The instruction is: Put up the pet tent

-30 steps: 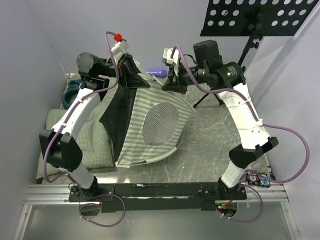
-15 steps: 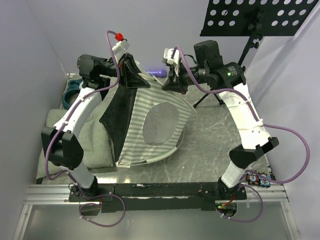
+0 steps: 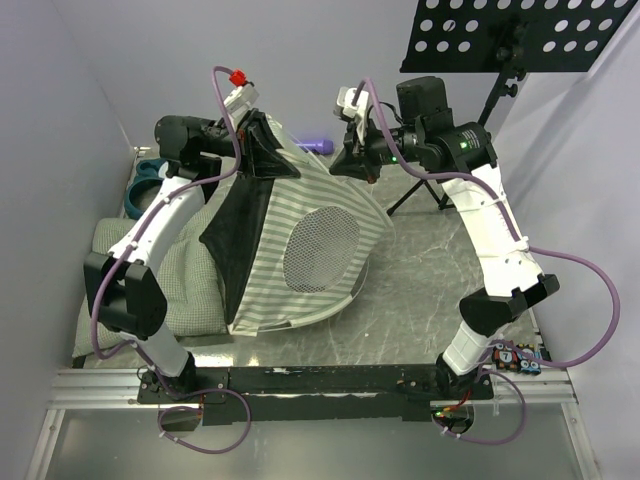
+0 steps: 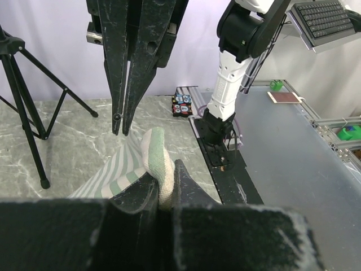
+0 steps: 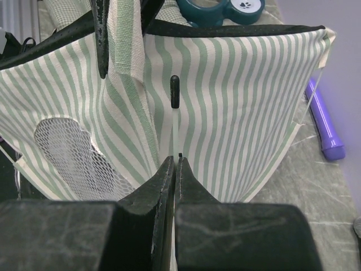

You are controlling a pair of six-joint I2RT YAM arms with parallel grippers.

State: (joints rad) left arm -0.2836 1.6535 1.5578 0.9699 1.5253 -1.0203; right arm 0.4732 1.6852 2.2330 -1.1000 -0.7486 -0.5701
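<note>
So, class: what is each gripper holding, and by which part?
The left gripper pinches a striped fold of the pet tent; the right gripper grips its thin white pole.

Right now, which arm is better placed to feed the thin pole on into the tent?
Right, probably: the right gripper is shut on the thin white pole at the striped pet tent, while the left gripper pinches a fabric fold.

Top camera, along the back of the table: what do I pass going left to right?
Teal ring-shaped item → left gripper → purple tube → right gripper → black music stand. Both grippers are shut on the pet tent.
</note>
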